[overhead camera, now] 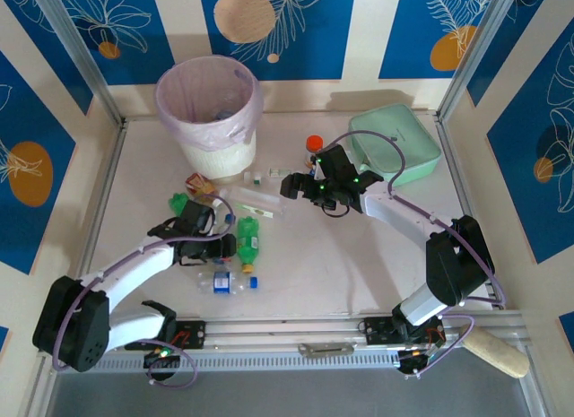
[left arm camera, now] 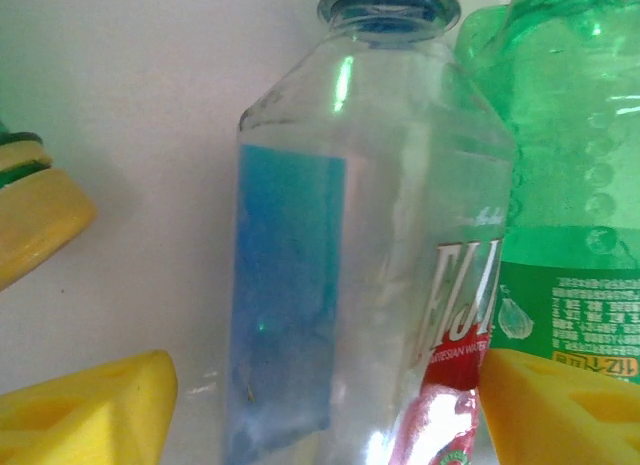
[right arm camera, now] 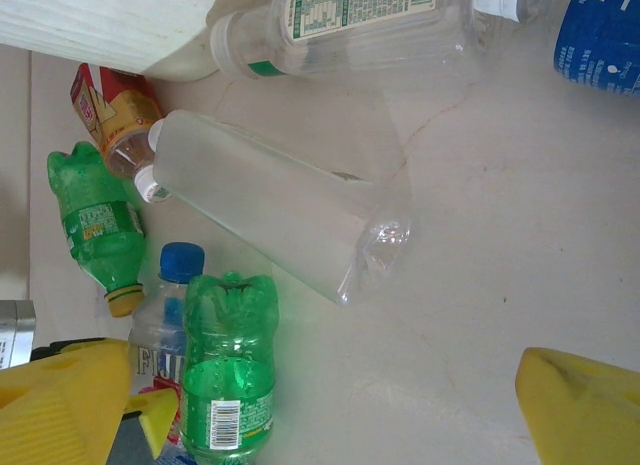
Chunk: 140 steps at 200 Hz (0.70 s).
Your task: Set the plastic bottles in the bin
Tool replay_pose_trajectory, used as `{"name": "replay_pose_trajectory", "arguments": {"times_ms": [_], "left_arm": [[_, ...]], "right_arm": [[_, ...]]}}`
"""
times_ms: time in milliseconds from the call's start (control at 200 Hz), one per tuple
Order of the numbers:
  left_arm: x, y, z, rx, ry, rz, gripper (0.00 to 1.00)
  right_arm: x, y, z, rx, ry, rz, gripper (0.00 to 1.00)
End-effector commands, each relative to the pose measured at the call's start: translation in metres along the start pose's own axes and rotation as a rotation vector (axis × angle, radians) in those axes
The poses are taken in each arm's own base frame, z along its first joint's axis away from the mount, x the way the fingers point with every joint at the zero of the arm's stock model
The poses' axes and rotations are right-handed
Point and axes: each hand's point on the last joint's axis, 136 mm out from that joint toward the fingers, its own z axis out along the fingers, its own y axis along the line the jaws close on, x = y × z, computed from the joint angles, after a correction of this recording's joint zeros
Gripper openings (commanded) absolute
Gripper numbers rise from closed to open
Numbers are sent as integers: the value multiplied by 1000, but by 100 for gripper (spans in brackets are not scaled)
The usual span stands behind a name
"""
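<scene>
The left pincer [left arm camera: 325,420] stood astride a clear blue-capped bottle [left arm camera: 360,285] lying on the tabletop [left arm camera: 150,135]. Its yellow pads [left arm camera: 90,415] were parted, one close against the bottle's labelled side and the other plainly apart from its wall, so the pincer was released and gripped nothing. A green bottle [left arm camera: 570,185] lay against the clear one, and the yellow cap [left arm camera: 35,215] of a second green bottle [overhead camera: 179,202] showed on the other side. The right pincer [right arm camera: 325,405] hung wide open and empty over bare tabletop near the middle, with a large clear bottle [right arm camera: 270,215] lying just to its left. Farther out lay a small red-labelled bottle [right arm camera: 110,110] and a white-capped bottle [right arm camera: 340,25], both near the foot of the bin [overhead camera: 211,152], then a blue-labelled bottle [right arm camera: 600,35], and at the near side a blue-capped pair [overhead camera: 229,281]. The bin stood upright at the far left of the tabletop, its pale pink liner folded over the rim; whether bottles lay inside could not be made out. An orange bottle [overhead camera: 314,146] and a mint-green case [overhead camera: 399,143] sat at the far right, apart from the work. By this showing most of the task was left: at least eight bottles lay outside the bin, none was held, and the step in hand looked to be the grasp on the clear blue-capped bottle.
</scene>
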Motion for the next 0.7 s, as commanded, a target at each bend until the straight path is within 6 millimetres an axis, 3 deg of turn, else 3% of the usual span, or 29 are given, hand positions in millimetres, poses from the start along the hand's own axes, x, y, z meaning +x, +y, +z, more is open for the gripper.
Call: {"name": "replay_pose_trajectory", "arguments": {"times_ms": [0,695], "left_arm": [[1,-2,6,4,-1,9,79],[6,-1,29,-3,40,13,74]], "right_arm": [[0,8,-1,-11,12,-9,99],[2,3,0,6,17,-9,99]]}}
